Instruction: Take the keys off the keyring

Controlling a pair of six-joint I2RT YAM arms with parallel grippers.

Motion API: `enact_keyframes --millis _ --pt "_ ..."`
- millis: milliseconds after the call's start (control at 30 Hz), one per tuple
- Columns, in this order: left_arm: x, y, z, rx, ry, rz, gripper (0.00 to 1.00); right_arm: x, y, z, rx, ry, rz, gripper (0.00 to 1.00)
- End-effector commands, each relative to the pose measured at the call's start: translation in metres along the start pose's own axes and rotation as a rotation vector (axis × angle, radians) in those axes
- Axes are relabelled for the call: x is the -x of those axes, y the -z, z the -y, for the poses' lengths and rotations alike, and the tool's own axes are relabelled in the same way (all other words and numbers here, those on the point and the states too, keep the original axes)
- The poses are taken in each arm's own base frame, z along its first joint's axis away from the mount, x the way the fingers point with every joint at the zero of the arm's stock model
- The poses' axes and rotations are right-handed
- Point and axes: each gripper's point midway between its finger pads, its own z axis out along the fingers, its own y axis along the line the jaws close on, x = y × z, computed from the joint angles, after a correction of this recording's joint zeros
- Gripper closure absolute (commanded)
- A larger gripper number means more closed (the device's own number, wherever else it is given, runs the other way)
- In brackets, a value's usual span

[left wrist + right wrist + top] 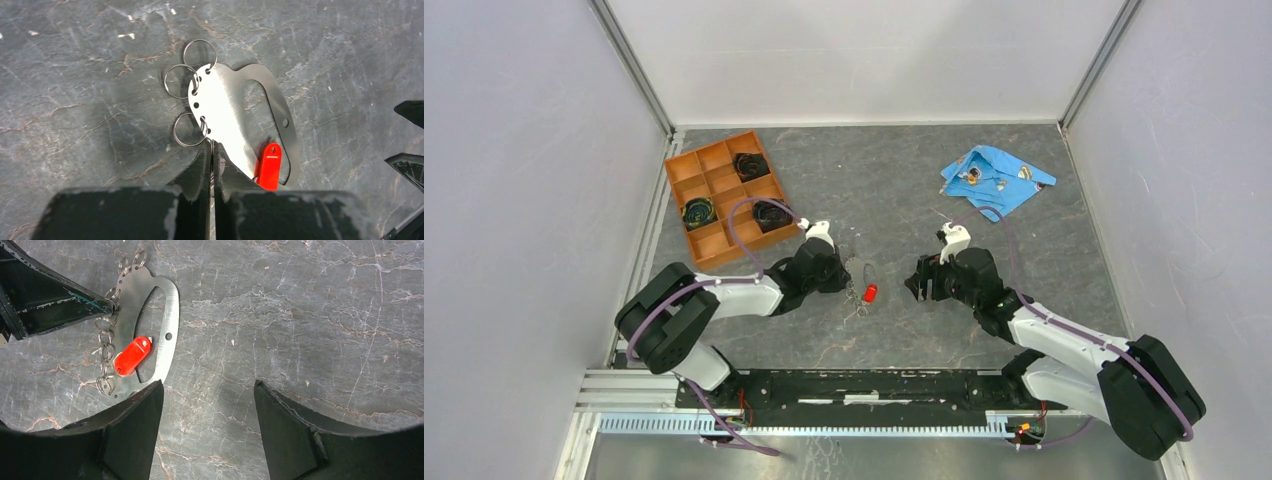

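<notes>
A grey, veined stone-look tabletop (904, 190) fills a white-walled booth. A compartmented orange tray (714, 215) sits at the far left and a crumpled blue cloth (996, 178) at the far right.

The left arm lies low along the table, elbow folded back near its base and forearm reaching toward the centre. The left gripper (844, 274) has its tip down at the surface, and the left wrist view shows its fingers (197, 172) pressed together. A thin wire keyring (212, 148) at the edge of a flat, shiny metal plate (225, 100) runs into the seam between them, so they appear to pinch it.

The right arm mirrors that pose from the other side, wrist low. The right gripper (916, 280) is spread wide and points at the plate from near by, touching nothing.

The key (268, 166) is tiny, with a glossy red plastic head. It lies at the centre of the table between the two grippers, across the plate's long cut-out (150, 315). Other silvery wire rings (180, 81) hang from holes along the plate's edge. Whether the key hangs on the pinched ring cannot be told.
</notes>
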Motion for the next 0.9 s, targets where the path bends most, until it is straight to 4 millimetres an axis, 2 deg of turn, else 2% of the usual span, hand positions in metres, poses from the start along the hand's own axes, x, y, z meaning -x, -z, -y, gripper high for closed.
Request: enact_keyframes --millis 0,167,333,467,667,867 --pt "0.033 0.013 0.041 -0.147 -0.075 0.072 0.98 0.028 0.001 -0.015 0.052 -0.017 0.086 0.27" --pt "0.061 0.042 0.082 -0.326 -0.144 0.149 0.98 0.039 0.006 -0.028 0.123 -0.026 0.148 0.23" --pt "0.077 0.066 0.113 -0.460 -0.230 0.184 0.98 0.055 0.019 -0.047 0.238 -0.003 0.259 0.19" --pt "0.089 0.093 0.139 -0.581 -0.298 0.214 0.98 0.071 0.037 -0.057 0.299 0.054 0.367 0.14" --pt "0.108 0.146 0.178 -0.766 -0.445 0.264 0.98 0.090 0.069 -0.068 0.355 0.162 0.500 0.10" --pt "0.116 0.201 0.203 -0.939 -0.579 0.335 0.98 0.113 0.107 -0.097 0.487 0.222 0.602 0.04"
